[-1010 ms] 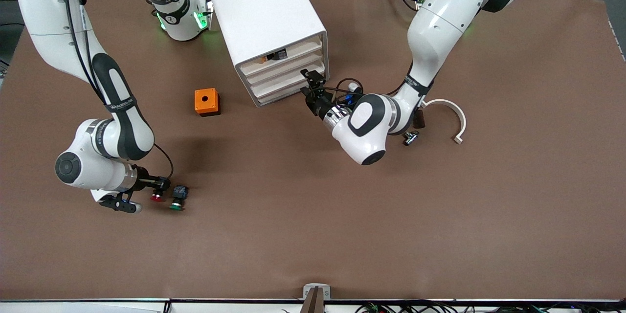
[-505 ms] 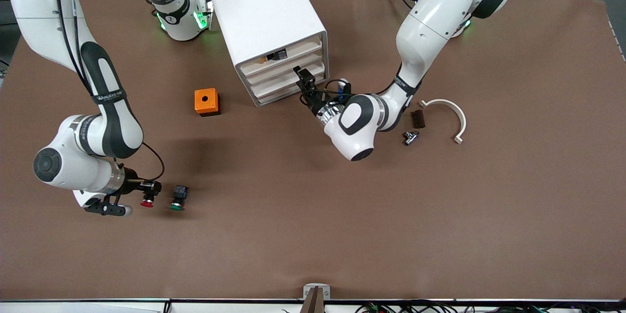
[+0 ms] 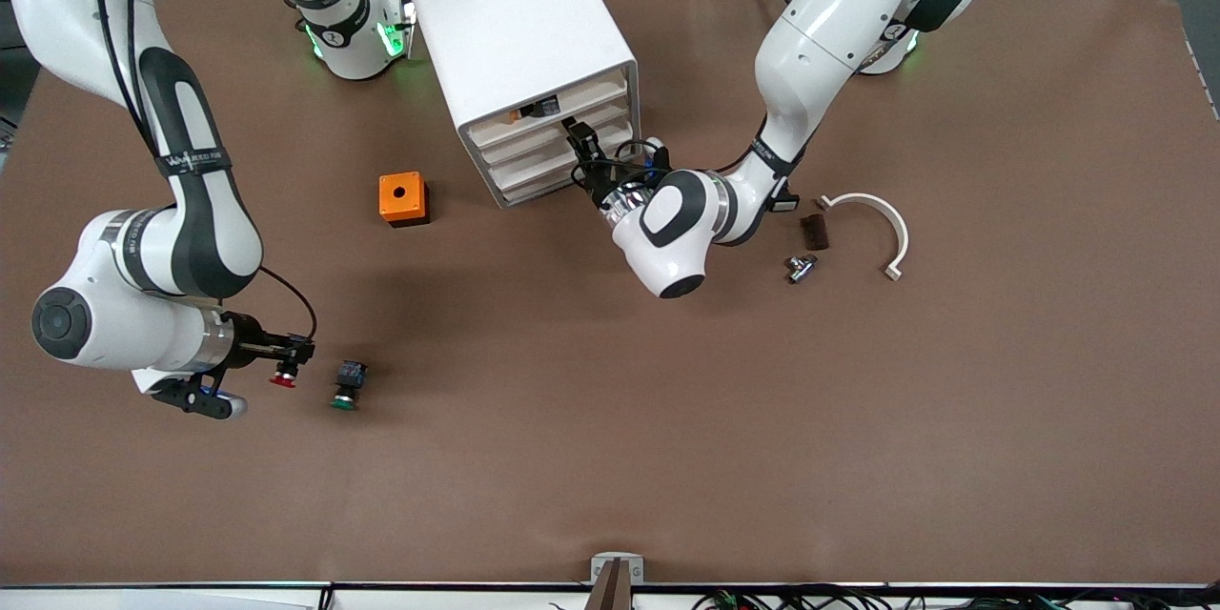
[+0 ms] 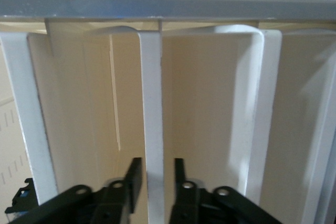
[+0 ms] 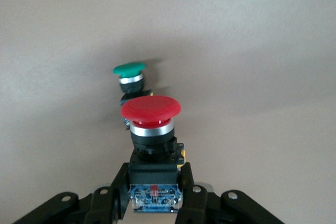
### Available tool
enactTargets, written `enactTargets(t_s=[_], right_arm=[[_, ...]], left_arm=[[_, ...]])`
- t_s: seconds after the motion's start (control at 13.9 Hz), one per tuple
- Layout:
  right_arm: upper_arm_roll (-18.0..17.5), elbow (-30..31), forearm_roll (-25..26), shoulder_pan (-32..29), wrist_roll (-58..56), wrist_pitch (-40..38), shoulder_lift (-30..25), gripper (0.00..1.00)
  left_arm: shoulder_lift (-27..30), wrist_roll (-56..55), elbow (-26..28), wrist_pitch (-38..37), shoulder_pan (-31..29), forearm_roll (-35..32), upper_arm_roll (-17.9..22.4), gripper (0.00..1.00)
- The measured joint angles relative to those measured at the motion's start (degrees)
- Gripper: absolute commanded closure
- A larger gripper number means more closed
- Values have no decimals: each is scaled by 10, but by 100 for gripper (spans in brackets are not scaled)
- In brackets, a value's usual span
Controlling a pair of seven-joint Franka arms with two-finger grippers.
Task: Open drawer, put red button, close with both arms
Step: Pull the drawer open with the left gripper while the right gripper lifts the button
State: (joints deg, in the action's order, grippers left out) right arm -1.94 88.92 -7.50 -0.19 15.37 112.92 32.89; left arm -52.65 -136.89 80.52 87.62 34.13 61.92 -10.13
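The left tool (image 4: 154,182) has its two fingers open around the front lip of the drawer (image 3: 553,139), while the right tool (image 3: 297,355) squeezes the red button (image 3: 283,378) above the counter (image 3: 667,419), well apart from the cabinet (image 3: 519,48).

Right end effector (image 3: 289,355): lifted off counter (image 3: 667,400), carrying red button (image 3: 282,379) away from green button (image 3: 345,391).
Left end effector (image 3: 579,141): advanced to cabinet (image 3: 519,48) front, fingers (image 4: 134,179) now straddling drawer (image 3: 543,139) lip.
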Motion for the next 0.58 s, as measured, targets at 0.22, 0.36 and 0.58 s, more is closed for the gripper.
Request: enactTargets(t_s=[0.22, 0.36, 0.58], right_arm=[[-2, -12, 0, 32, 93, -33, -13, 100], [-3, -14, 0, 55, 153, -49, -25, 100], [-5, -14, 0, 89, 243, -68, -41, 100]], left_arm=[[0, 0, -1, 0, 0, 0, 0, 99], [0, 0, -4, 0, -2, 0, 5, 99], [0, 0, -14, -1, -38, 0, 11, 99]])
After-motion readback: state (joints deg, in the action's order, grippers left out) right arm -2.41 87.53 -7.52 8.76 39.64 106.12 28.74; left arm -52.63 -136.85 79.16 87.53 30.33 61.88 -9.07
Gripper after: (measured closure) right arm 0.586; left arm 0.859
